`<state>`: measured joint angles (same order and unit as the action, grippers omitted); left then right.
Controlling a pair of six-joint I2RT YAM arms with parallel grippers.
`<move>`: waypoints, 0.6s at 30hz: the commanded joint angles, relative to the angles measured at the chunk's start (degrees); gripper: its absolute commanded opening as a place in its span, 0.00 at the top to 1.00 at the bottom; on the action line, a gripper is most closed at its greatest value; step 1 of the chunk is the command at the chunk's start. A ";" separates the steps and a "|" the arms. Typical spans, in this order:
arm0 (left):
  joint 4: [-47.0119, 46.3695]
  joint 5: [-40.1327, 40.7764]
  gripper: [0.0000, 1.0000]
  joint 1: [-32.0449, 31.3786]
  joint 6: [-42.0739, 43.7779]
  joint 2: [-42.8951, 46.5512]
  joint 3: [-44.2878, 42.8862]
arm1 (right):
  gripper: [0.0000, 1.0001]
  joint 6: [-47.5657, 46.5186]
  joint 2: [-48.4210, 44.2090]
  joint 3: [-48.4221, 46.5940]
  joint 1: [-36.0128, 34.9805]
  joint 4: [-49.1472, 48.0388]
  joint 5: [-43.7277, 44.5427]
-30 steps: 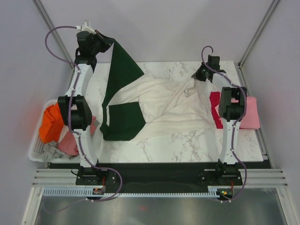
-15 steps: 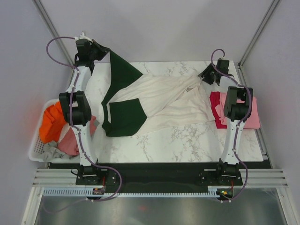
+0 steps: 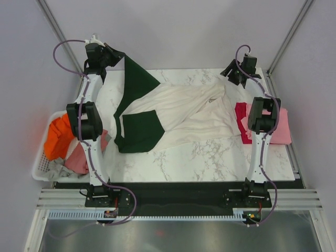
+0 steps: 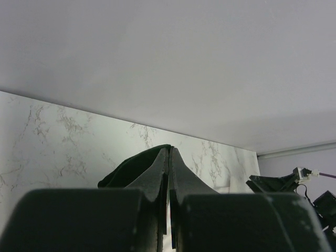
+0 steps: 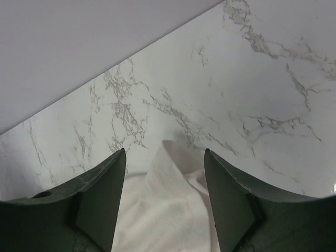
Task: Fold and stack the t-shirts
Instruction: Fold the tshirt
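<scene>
Marble-patterned bench [image 3: 210, 157] carries the cream t-shirt [image 3: 184, 113], spread crookedly between the two hands. The left hand [image 4: 169, 152] is clamped tight on a green sleeve [image 3: 137, 79], raised at the far corner so that cloth hangs down from it. The right hand [image 5: 164, 150] stands well open and holds nothing; a cream edge lies on the bench just beneath its fingers (the pink and crimson shirts [image 3: 281, 126] lie near it, toward its arm's base). The step looks like flattening the shirt. The right hand should grip the matching shoulder, then both should pull apart evenly and lower together.
</scene>
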<state>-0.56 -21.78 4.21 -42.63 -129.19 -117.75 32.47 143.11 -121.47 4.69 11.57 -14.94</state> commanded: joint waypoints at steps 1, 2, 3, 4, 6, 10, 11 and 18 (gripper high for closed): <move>-3.13 -1.42 0.98 -0.08 -1.23 0.25 0.07 | 0.32 -0.92 3.93 -4.82 -0.73 3.80 -0.18; -3.13 -1.51 0.98 -0.08 -1.14 0.34 0.07 | 0.33 -0.83 4.45 -5.44 -0.65 4.33 -0.18; -3.22 -1.51 0.98 0.01 -1.14 0.42 0.24 | 0.33 -0.65 5.07 -5.79 -0.65 4.51 -0.18; -3.22 -1.51 0.98 0.01 -1.05 0.43 0.42 | 0.33 -0.65 5.34 -5.88 -0.65 4.60 -0.26; -3.13 -1.51 0.98 -0.08 -1.05 0.51 0.42 | 0.33 -0.39 6.13 -6.41 -0.73 4.69 -0.44; -3.13 -1.69 0.98 0.01 -0.96 0.34 0.77 | 0.37 0.93 8.06 -8.34 -0.73 4.95 -3.68; -3.13 -1.77 0.98 0.01 -0.96 0.42 0.68 | 0.42 1.80 8.93 -8.78 -0.73 5.04 -4.82; -3.31 -2.65 0.98 0.10 -0.70 0.51 0.25 | 0.88 5.06 10.27 -12.57 -0.38 3.55 -11.95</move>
<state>-0.99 -22.90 4.12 -42.63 -129.19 -116.81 35.66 153.53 -131.79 4.25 15.53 -22.48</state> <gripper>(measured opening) 0.025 0.155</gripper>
